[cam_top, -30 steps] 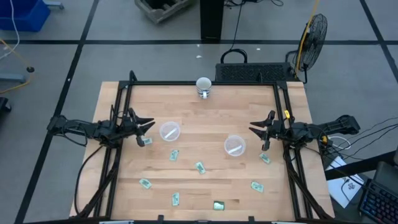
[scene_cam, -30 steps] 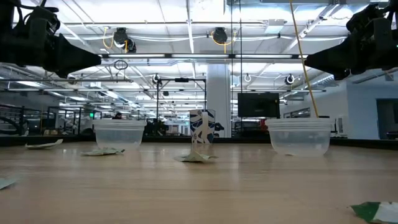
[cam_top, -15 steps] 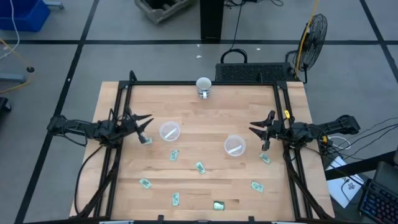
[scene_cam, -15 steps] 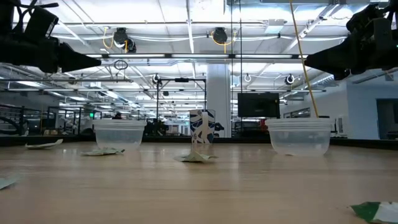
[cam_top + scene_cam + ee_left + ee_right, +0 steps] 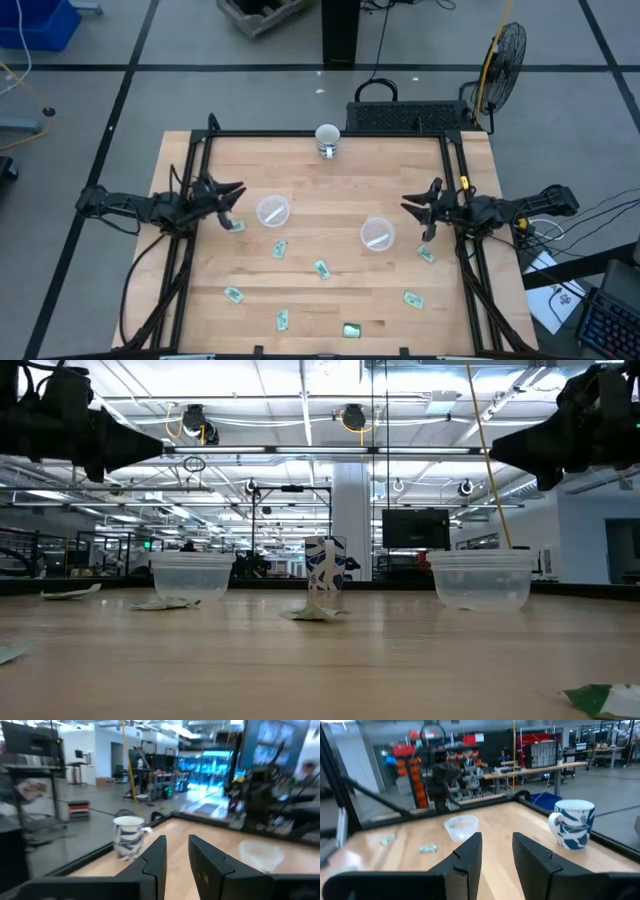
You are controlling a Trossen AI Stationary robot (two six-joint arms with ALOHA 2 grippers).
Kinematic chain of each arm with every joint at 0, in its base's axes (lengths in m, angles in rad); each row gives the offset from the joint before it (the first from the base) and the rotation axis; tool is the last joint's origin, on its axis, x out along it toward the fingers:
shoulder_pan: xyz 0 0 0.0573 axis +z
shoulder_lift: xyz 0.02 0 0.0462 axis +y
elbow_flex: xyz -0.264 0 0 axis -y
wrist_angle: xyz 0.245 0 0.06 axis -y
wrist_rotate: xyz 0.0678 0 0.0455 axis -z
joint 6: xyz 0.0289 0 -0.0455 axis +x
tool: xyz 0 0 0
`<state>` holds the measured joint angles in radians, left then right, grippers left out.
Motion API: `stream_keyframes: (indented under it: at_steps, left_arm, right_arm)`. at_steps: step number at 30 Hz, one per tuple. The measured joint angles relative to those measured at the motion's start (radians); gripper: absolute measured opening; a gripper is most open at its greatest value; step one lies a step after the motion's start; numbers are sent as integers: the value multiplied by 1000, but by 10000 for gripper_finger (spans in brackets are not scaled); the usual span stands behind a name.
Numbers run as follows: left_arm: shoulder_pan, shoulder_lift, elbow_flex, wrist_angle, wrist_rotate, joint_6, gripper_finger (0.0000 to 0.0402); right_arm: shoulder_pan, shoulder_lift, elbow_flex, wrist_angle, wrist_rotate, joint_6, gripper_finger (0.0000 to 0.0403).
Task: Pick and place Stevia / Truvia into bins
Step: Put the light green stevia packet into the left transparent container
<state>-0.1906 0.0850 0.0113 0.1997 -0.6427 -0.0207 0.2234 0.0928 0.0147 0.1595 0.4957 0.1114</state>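
Observation:
Several green-and-white Stevia sachets lie flat on the wooden table, among them one (image 5: 237, 226) beside my left gripper, one (image 5: 427, 254) near my right gripper, and others (image 5: 321, 268) toward the near edge. Two clear bins stand upright: the left bin (image 5: 272, 211) and the right bin (image 5: 377, 233). My left gripper (image 5: 226, 199) hovers open above the table, left of the left bin. My right gripper (image 5: 419, 213) hovers open, right of the right bin. In the low view both grippers (image 5: 150, 448) (image 5: 500, 452) hang well above the bins (image 5: 192, 573) (image 5: 480, 578).
A white mug with a blue pattern (image 5: 327, 138) stands at the table's far edge, also seen as the mug (image 5: 573, 824) in the right wrist view. Black frame rails (image 5: 200, 150) run along the left, far and right sides. Bare wood lies between the bins.
My left gripper has moved a little toward the table's far edge and risen slightly, away from the sachet beside the left bin. That sachet has stayed on the table. The right arm has turned slightly.

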Motion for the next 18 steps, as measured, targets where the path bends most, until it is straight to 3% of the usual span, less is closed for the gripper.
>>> stream_keyframes:
  at_steps: [8, 12, 15, 18]
  left_arm:
    - [-1, 0, 0, -23, 39, -58, 86]
    - [-1, 0, 0, -24, 35, -172, 86]
    - [0, 0, 0, -48, -35, -211, 86]
    - [1, 0, 1, -54, -116, -360, 86]
  right_arm:
    - [0, 0, 0, 54, 0, -31, 105]
    - [0, 0, 0, 57, 0, 5, 105]
    - [0, 0, 0, 57, 0, 5, 105]
    - [0, 0, 0, 57, -1, 7, 105]
